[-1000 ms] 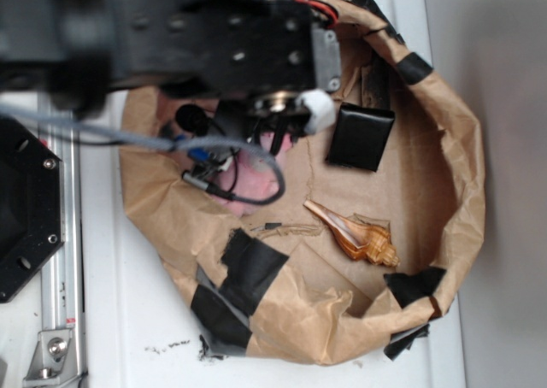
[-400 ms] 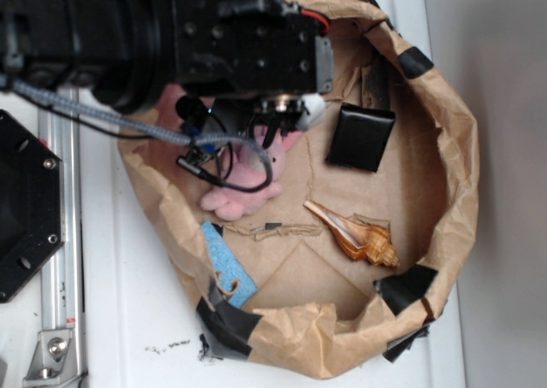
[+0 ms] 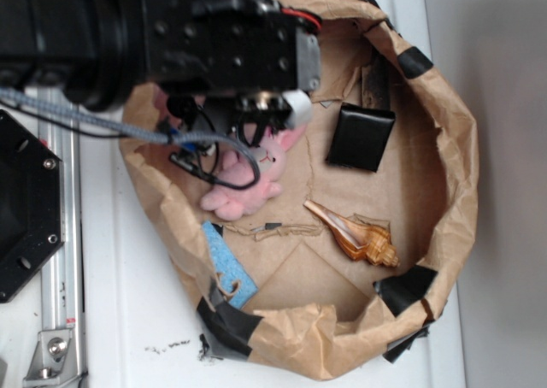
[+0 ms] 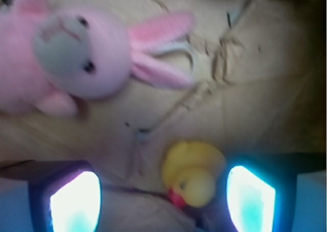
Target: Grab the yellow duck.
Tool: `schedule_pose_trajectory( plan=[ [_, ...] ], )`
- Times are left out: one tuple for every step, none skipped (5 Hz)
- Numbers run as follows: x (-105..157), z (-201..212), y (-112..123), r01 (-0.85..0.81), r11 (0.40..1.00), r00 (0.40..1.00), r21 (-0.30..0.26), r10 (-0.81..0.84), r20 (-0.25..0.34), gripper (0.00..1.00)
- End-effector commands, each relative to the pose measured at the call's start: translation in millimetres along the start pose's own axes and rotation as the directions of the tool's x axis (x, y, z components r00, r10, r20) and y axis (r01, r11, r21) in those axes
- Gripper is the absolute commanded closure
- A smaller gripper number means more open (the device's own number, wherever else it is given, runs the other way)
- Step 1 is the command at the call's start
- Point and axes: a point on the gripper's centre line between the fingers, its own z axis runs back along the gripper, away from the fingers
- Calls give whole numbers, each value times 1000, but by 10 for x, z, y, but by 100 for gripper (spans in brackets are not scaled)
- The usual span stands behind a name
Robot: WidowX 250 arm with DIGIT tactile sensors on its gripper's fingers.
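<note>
The yellow duck (image 4: 191,177) with its red beak lies on the brown paper in the wrist view, between my two fingers and nearer the right one. My gripper (image 4: 162,201) is open, its fingertips (image 4: 76,201) glowing white at the bottom of that view. A pink plush bunny (image 4: 76,58) lies beyond the duck at the upper left. In the exterior view the arm and gripper (image 3: 265,119) hover over the bunny (image 3: 244,187) and hide the duck.
Everything sits inside a crumpled brown paper ring (image 3: 461,191) patched with black tape. A black box (image 3: 359,137), a brown seashell (image 3: 355,234) and a blue sponge (image 3: 226,264) lie inside it. A black base plate (image 3: 21,208) stands at the left.
The arm has shifted left and slightly up over the bunny. The paper wall at the lower left has been pushed back, uncovering the blue sponge and more of the bunny.
</note>
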Motion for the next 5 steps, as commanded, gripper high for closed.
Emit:
schedule_pose_trajectory(
  plan=[
    [4,-179,141,28,996,988,87,-40,149,0],
    [-81,-336,189,-85,989,990,117,71,122,95],
    [-97,-298,199,-145,986,981,88,132,142,100],
    [-110,-302,198,-155,985,980,73,144,138,100],
    [-118,-309,218,-157,986,980,53,149,135,100]
  ],
)
